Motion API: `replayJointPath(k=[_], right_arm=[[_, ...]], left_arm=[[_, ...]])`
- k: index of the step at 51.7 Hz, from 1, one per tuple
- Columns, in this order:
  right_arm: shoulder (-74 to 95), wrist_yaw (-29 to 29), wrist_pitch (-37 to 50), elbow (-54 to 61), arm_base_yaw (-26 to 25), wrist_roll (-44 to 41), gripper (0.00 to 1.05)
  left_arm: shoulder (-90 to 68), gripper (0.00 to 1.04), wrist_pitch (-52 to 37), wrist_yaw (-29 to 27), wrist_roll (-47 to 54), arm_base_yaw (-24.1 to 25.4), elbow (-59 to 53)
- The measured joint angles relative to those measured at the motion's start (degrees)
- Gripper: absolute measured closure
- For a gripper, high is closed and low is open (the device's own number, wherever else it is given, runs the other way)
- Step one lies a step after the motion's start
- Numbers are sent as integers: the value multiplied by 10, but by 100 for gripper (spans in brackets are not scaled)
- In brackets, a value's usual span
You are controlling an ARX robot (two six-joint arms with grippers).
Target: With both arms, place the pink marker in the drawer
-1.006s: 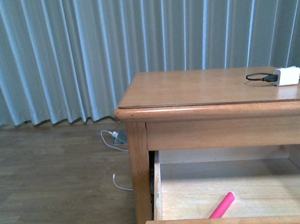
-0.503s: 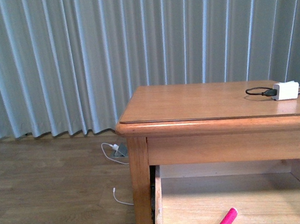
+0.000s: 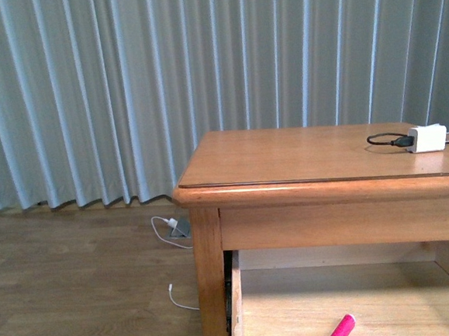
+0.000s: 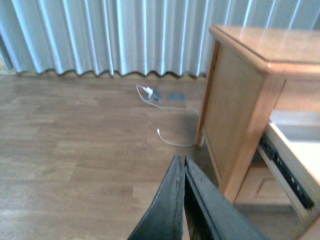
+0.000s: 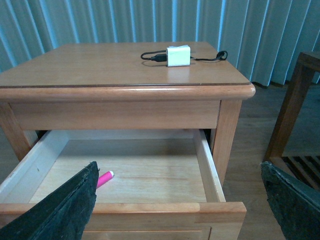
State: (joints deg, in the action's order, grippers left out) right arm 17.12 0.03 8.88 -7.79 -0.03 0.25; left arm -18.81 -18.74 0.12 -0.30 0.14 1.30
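The pink marker lies on the pale floor of the open top drawer of the honey-coloured dresser. In the right wrist view the marker rests near one side of the drawer, partly hidden behind a finger. My right gripper is open wide and empty, in front of the drawer's front panel. My left gripper is shut and empty, over the wooden floor beside the dresser's corner leg. Neither arm shows in the front view.
A white charger block with a black cable sits on the dresser top. White cables and a small adapter lie on the floor by the curtain. A wooden frame stands beside the dresser in the right wrist view.
The front view has tilted upward: the dresser sits lower in frame, the drawer's front edge has left the picture, and less of the marker shows. The marker itself has not moved in the drawer.
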Motion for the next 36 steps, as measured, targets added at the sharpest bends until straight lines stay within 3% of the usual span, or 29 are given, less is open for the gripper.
replayJointPath(k=[22, 27, 36], right_arm=[[0, 0, 0, 0, 0, 0, 8], [0, 0, 0, 0, 0, 0, 8], [0, 0, 0, 0, 0, 0, 8]], left_arm=[[91, 101, 89, -1, 0, 0, 0], [164, 101, 178, -1, 0, 0, 0], [185, 101, 187, -1, 0, 0, 0]])
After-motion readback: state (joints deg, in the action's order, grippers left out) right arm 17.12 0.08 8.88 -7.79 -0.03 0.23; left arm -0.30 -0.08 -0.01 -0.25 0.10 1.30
